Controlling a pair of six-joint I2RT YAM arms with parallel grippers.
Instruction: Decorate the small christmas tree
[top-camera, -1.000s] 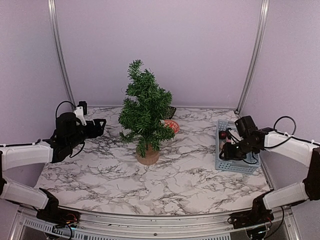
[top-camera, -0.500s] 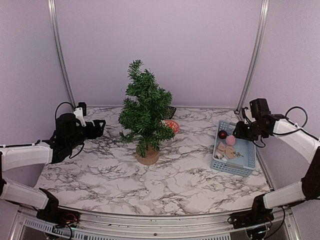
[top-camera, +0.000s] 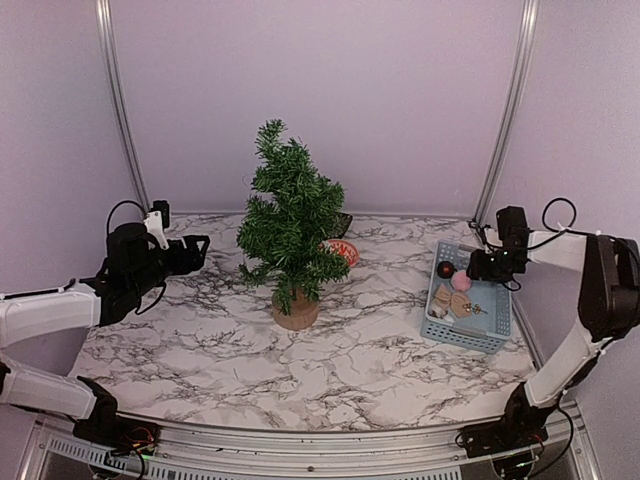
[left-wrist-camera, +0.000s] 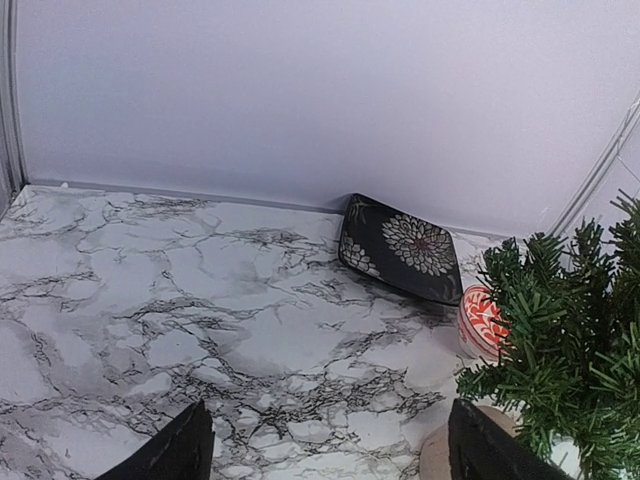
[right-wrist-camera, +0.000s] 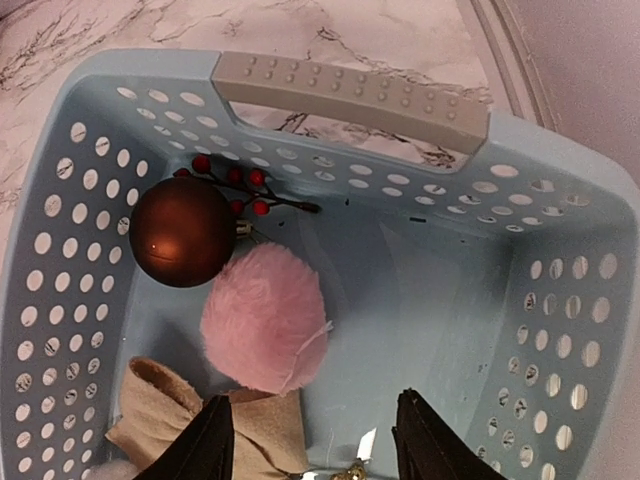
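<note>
small christmas tree (top-camera: 290, 225) upright in the middle of the desk (top-camera: 380, 370)
left gripper (top-camera: 200, 247) hovers near the left edge, jaws spread; right gripper (right-wrist-camera: 312, 435) hangs over the blue basket (right-wrist-camera: 350, 95) by the right edge, jaws apart above a pink pompom (right-wrist-camera: 262, 318).

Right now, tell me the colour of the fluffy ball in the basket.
Pink; the fluffy ball shows best in the right wrist view.

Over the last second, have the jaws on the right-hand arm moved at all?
Yes. The right arm has drawn its jaws back over the blue basket toward the corner post behind it.
</note>
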